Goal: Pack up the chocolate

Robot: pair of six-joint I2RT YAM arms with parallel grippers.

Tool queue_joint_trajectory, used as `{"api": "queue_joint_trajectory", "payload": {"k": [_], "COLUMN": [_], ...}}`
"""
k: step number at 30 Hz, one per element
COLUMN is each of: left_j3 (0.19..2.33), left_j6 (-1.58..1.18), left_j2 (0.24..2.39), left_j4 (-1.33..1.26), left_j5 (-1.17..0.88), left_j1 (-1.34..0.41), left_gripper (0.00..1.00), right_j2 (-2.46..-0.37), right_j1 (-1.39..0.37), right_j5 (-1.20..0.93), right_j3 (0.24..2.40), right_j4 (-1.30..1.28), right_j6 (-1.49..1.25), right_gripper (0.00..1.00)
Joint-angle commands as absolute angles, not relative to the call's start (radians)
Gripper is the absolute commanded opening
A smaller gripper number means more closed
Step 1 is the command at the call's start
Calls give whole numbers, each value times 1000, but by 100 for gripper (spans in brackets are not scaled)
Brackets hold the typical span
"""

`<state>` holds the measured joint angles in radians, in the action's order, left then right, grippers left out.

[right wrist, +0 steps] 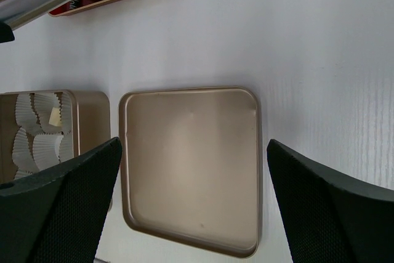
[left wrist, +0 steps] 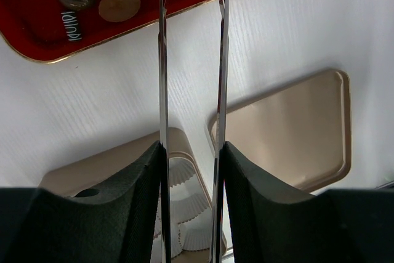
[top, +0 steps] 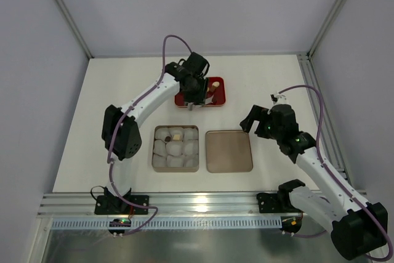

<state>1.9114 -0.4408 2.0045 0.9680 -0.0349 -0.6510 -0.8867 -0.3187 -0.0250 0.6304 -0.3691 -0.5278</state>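
Several chocolates (left wrist: 119,4), cream, dark and tan, lie on the red tray (left wrist: 37,35) at the back of the table (top: 213,87). Two more sit in the paper cups of the gold tin (top: 153,149), a dark one (top: 166,136) and a tan one (top: 176,135). My left gripper (left wrist: 191,152) is shut on a pair of metal tongs (left wrist: 162,60), whose blades stand apart and reach to the tray's near edge (top: 192,106). I see nothing between the blades. My right gripper (right wrist: 194,170) hangs open over the tin's lid (right wrist: 191,164), with nothing in it.
The gold lid (top: 229,151) lies upside down just right of the tin. White crinkled paper cups (right wrist: 37,146) fill the tin. Aluminium rails run along the table's near and right edges (top: 320,103). White walls close in the back and sides.
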Motion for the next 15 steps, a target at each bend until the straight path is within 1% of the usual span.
{"api": "queue_joint_trajectory", "payload": {"k": [1, 11, 15], "left_j3": [1960, 2020, 2042], "left_j6": [-407, -396, -393], "left_j2": [2017, 2089, 2106], "left_j4": [916, 934, 948], "left_j5": [-25, -6, 32], "left_j1": [-664, -689, -692], "left_gripper": [43, 43, 43], "right_j2": [-865, -857, -859], "right_j1": [-318, -318, -318], "right_j5": [-9, -5, -5], "right_j3": [676, 673, 670], "right_j4": [-374, -380, -379], "right_j6": [-515, -511, -509], "right_gripper": [100, 100, 100]}}
